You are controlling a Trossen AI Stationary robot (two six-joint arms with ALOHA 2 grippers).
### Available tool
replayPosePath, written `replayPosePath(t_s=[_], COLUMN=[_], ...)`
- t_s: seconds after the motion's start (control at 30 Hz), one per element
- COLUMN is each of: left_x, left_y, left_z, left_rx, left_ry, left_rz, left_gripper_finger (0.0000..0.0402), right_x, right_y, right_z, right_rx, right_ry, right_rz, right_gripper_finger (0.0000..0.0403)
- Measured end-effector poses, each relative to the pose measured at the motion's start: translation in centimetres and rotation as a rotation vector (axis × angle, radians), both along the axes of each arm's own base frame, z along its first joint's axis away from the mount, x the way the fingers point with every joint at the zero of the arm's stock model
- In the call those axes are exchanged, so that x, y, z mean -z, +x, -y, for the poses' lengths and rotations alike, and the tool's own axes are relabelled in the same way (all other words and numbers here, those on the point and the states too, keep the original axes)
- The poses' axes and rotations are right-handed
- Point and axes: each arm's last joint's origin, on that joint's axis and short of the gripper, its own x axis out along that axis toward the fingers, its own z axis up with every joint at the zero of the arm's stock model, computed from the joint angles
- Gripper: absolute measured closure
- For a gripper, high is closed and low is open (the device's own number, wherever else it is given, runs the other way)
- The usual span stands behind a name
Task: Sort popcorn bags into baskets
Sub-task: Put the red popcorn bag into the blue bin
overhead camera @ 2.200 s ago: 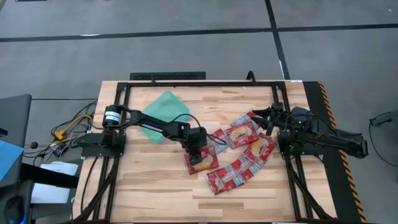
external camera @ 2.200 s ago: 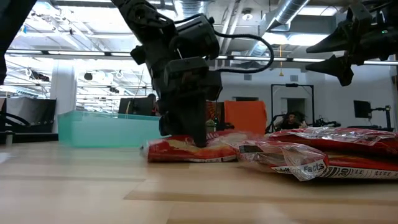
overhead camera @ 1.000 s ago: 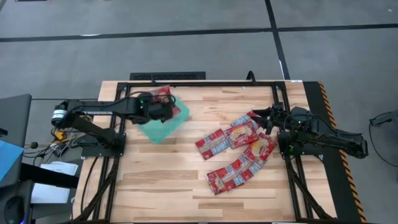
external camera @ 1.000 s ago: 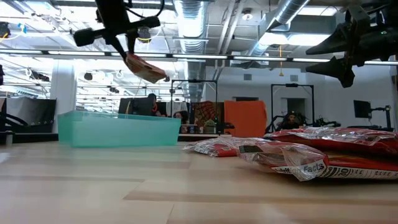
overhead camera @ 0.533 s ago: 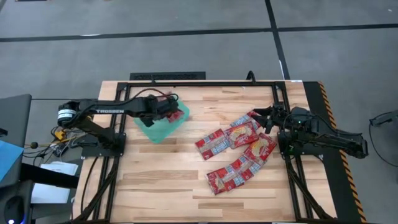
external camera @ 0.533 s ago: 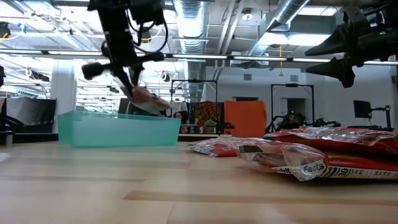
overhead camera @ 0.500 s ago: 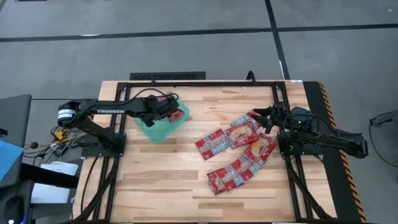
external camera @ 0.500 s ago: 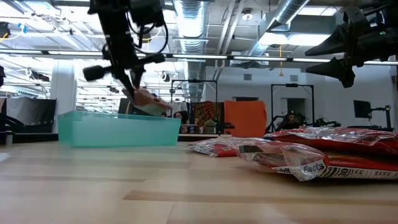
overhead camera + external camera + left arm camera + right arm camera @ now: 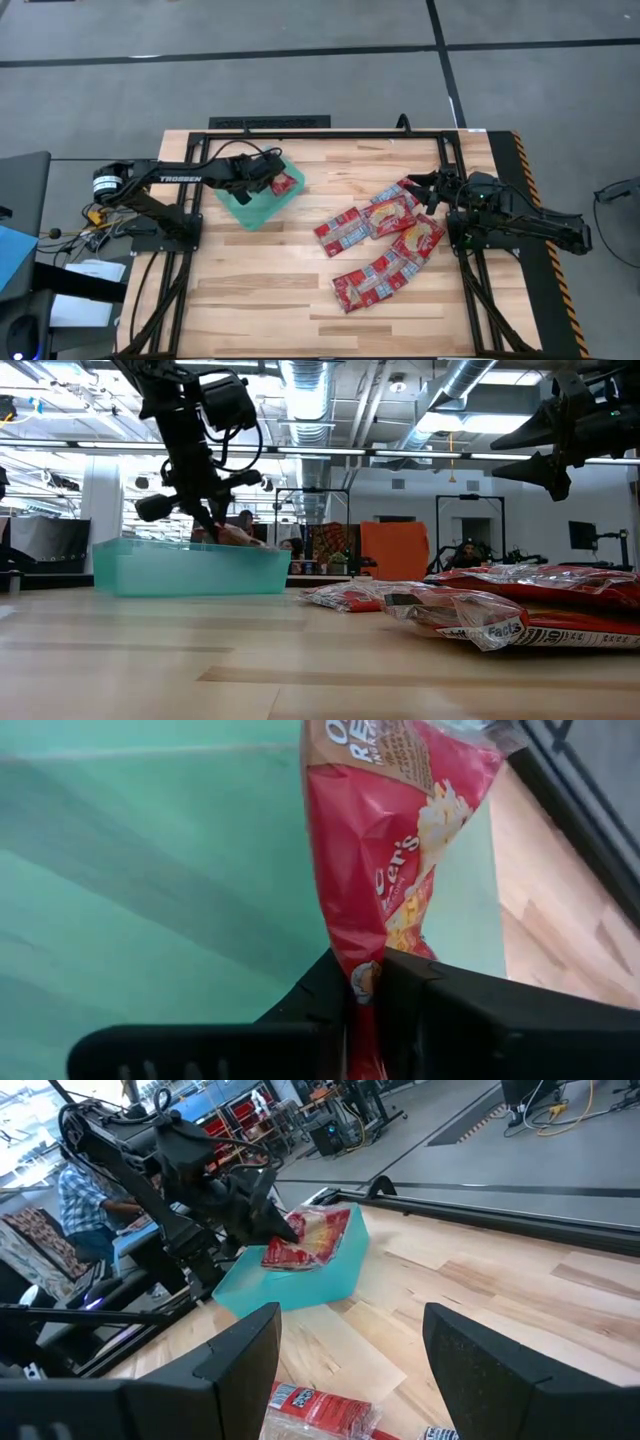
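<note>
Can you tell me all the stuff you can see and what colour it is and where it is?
held popcorn bag: one, red with tan print, gripped over the tray.
loose popcorn bags: about five, red, in an overlapping cluster on the right half of the table.
tray: one, teal-green, on the left part of the table toward the back.
table: one, pale wood with a black frame along its edges.
person: one, in a checked shirt, beyond the table in the right wrist view.
left gripper: dark, shut on the held popcorn bag, above the tray.
right gripper: dark, open, raised by the table's right edge beside the loose popcorn bags.
</note>
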Motion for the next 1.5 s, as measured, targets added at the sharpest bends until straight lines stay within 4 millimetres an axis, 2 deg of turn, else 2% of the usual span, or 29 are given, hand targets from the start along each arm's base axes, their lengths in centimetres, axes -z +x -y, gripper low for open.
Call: replayPosePath(t_s=[0.13,0.33,0.5,0.6,0.73,0.83,0.93,1.1,1.23,1.5], left_x=[0.5,0.7,0.3,0.0,-0.5,-1.8,-3.8,-5.2,-4.3,0.1], left_y=[-0.1,0.0,-0.3,-0.3,-0.1,1.5,3.7,7.2,10.5,15.7], left_z=[-0.1,-0.1,-0.4,-0.6,-0.6,-0.3,0.9,3.3,4.3,4.2], left_rx=[-0.014,-0.003,0.096,0.117,0.26,0.476,0.7,0.923,1.068,1.333], left_ry=[0.003,0.024,0.061,0.048,0.05,0.134,0.255,0.468,0.556,0.452], left_rz=[0.015,0.047,-0.016,0.011,0.037,0.175,0.288,0.161,0.044,-0.167], left_gripper_finger=[0.0347,0.0278,0.0221,0.0192,0.0174,0.0178,0.0186,0.0193,0.0182,0.0099], right_x=[0.0,0.0,0.0,0.0,0.0,0.0,0.1,0.1,0.2,0.3], right_y=[0.0,0.0,0.0,0.0,0.0,0.0,0.0,0.0,0.0,0.0], right_z=[0.0,0.0,0.0,0.0,0.0,0.0,0.0,0.0,0.0,0.0], right_rx=[0.0,0.001,0.001,0.001,0.001,0.001,0.002,0.002,0.001,0.001], right_ry=[0.0,0.0,0.0,0.0,0.0,0.0,0.001,-0.001,0.0,0.001], right_rz=[0.0,0.0,-0.001,-0.001,0.0,-0.004,-0.009,-0.015,-0.021,-0.032], right_gripper_finger=[0.0132,0.0132,0.0132,0.0132,0.0132,0.0132,0.0132,0.0132,0.0132,0.0132])
